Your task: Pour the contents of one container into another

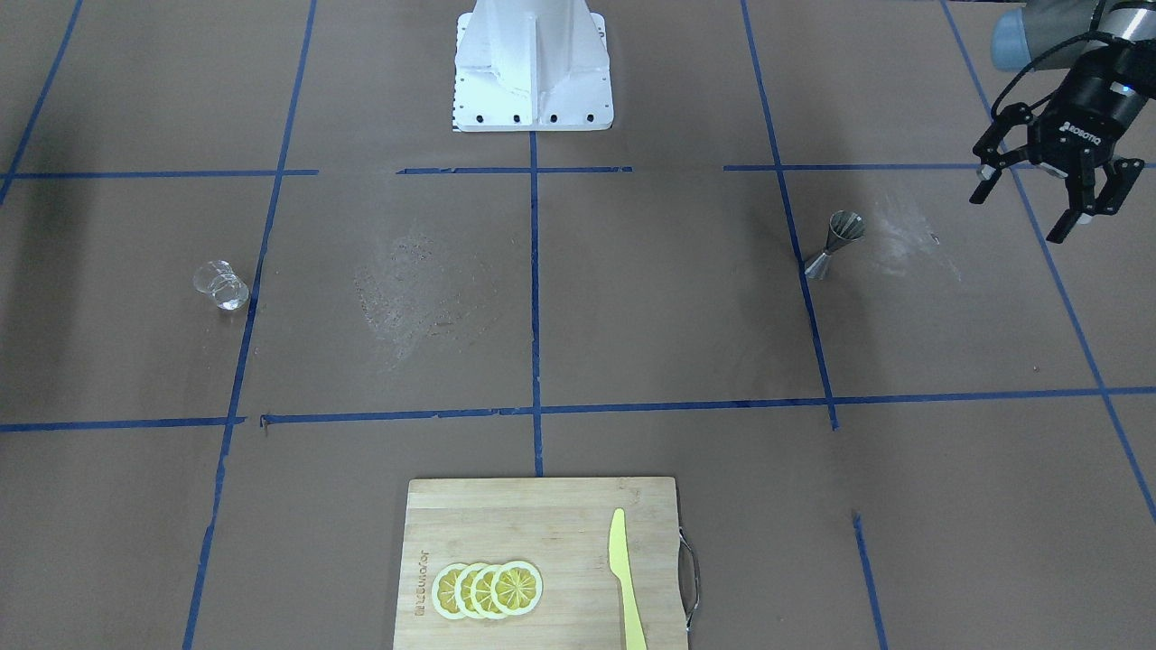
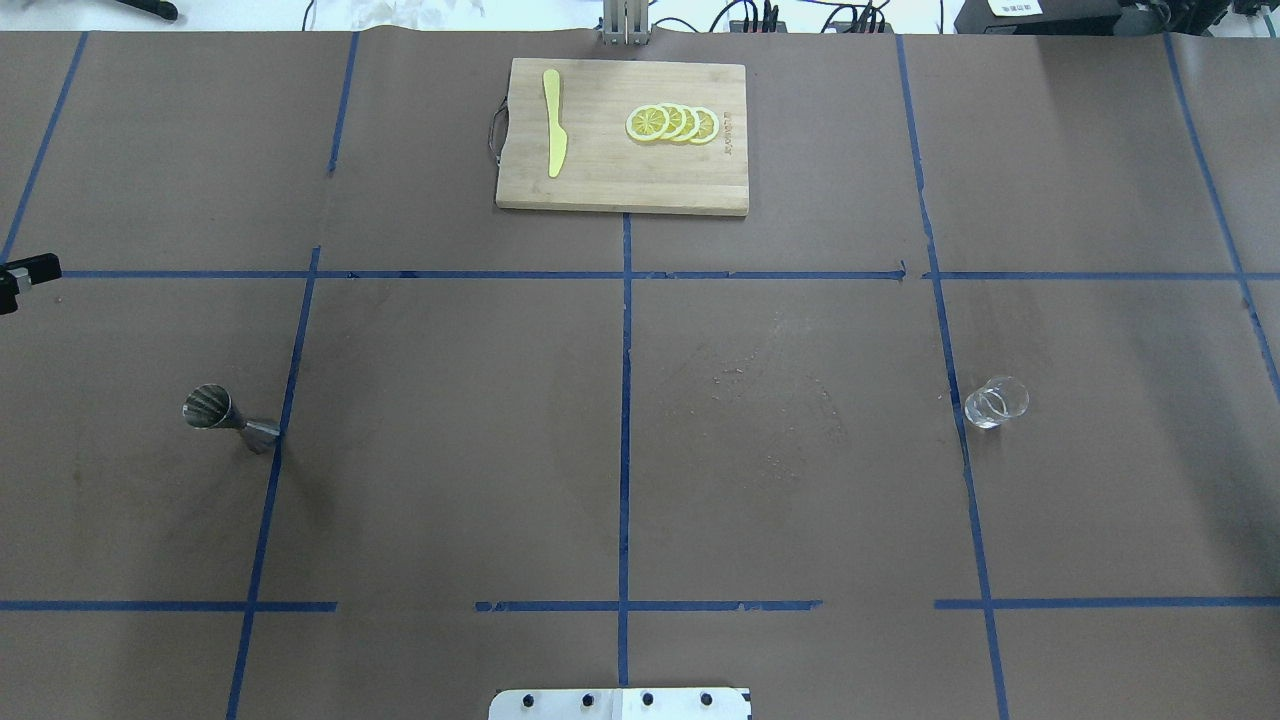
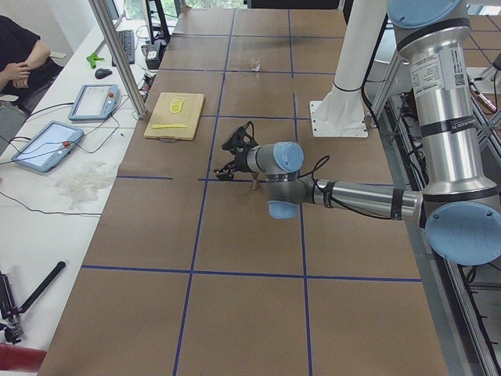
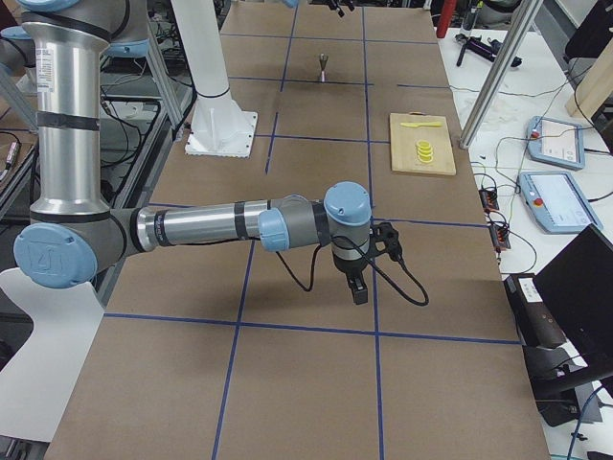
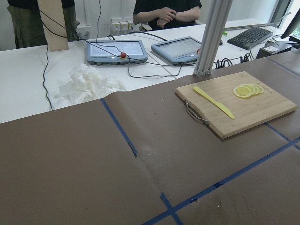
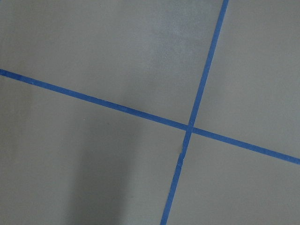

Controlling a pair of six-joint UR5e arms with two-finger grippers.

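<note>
The clear glass cup (image 1: 221, 284) stands alone on the brown table, seen in the overhead view on the right side as the cup (image 2: 996, 402). The steel hourglass jigger (image 1: 835, 244) stands upright on the opposite side, the jigger (image 2: 228, 418) beside a blue tape line. My left gripper (image 1: 1020, 212) hangs open and empty above the table, outboard of the jigger and apart from it. My right gripper (image 4: 359, 287) points down over bare table far from the cup; it appears only in the exterior right view, open and empty.
A wooden cutting board (image 2: 620, 190) with lemon slices (image 2: 672, 123) and a yellow knife (image 2: 553, 135) lies at the table's far edge. The white robot base (image 1: 533, 63) sits mid-table on the robot's side. Operators and tablets (image 5: 117, 50) are beyond the far edge.
</note>
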